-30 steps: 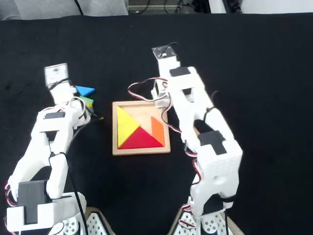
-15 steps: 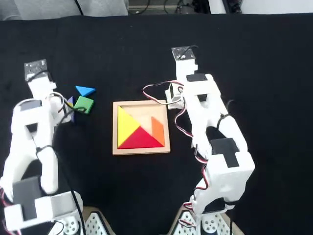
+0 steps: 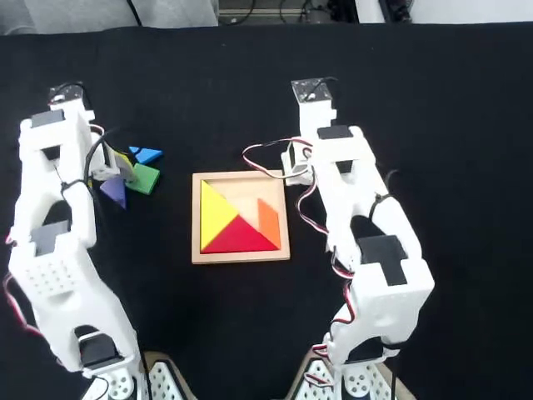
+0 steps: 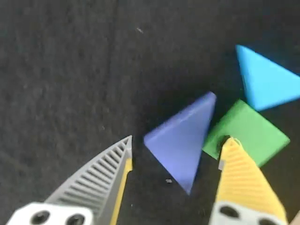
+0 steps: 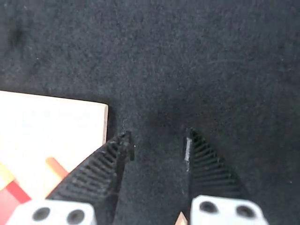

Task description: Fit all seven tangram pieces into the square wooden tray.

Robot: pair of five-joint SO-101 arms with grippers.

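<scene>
Left hand (image 4: 176,139) has shifted, spread around the purple triangle (image 4: 183,133) on black cloth (image 4: 70,70).

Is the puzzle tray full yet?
Not full. The square wooden tray shows bare wood beside its yellow triangle, red triangle and orange piece; the blue triangle, green square and purple triangle lie outside.

Lab bench — black tablecloth (image 3: 450,100), loose cables (image 3: 293,10) along the back.

Left arm (image 3: 50,167) swung out leftward, then dipped slightly lower. Left gripper (image 4: 178,139) now spread astride purple triangular tangram piece (image 3: 112,190). Right arm (image 3: 333,158) shifted right, off square wooden tray (image 3: 196,218).
</scene>
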